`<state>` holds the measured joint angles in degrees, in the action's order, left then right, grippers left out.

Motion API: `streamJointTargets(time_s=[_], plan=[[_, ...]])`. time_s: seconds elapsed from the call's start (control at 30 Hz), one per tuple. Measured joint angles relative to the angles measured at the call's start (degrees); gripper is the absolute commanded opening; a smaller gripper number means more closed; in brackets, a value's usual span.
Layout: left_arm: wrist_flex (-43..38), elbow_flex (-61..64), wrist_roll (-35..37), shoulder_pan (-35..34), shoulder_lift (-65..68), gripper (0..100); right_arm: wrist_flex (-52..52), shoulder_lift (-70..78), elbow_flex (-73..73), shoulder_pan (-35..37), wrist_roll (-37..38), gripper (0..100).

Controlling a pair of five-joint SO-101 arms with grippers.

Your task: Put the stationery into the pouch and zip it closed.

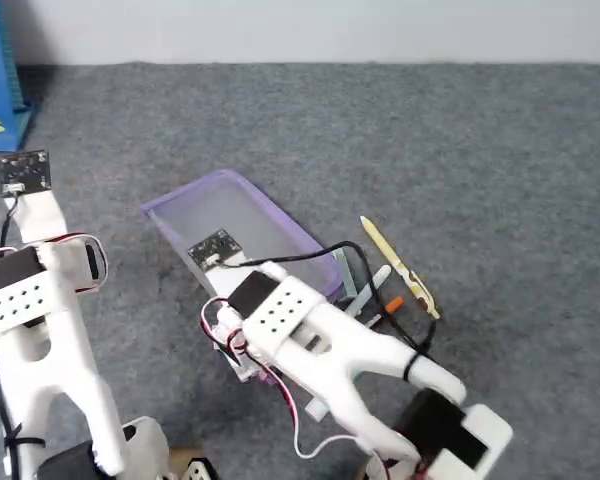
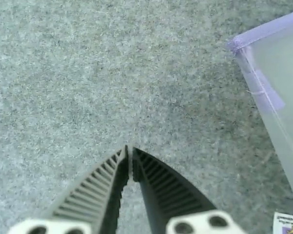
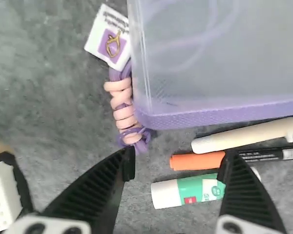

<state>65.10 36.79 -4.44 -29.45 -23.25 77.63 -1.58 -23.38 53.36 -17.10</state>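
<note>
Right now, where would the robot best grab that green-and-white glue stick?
Probably the middle of the glue stick, from above, fingers closing across its round barrel: it lies flat on the carpet, with the orange-capped marker close alongside.

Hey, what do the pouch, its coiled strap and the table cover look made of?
The pouch looks like frosted, translucent soft plastic, probably vinyl, with woven purple edging. The coil is smooth and peach, likely plastic or rubber. The table cover is fuzzy, matte and grey, so felt or short-pile carpet.
</note>
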Motion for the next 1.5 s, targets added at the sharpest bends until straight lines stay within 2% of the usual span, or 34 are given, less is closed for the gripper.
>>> streamJointTargets(time_s=[0.3, 0.5, 0.7, 0.87, 1.13, 1.5], plan=[[0.0, 0.0, 0.0, 0.0, 0.0, 2, -2.5, 10.2, 0.3, 3.5, -1.6, 29.2], [0.0, 0.0, 0.0, 0.0, 0.0, 2, -4.0, 10.7, 0.3, 4.6, -2.2, 29.1], [0.0, 0.0, 0.0, 0.0, 0.0, 2, -4.4, 10.7, 0.3, 10.1, -2.2, 29.1], [0.0, 1.1, 0.0, 0.0, 0.0, 2, -4.4, 10.8, 0.5, 12.0, -2.5, 27.9], [0.0, 1.2, 0.0, 0.0, 0.0, 2, -5.0, 11.3, 3.9, 11.9, -4.1, 11.4], [0.0, 1.2, 0.0, 0.0, 0.0, 2, -5.2, 11.3, 4.0, 6.8, -4.2, 10.9]])
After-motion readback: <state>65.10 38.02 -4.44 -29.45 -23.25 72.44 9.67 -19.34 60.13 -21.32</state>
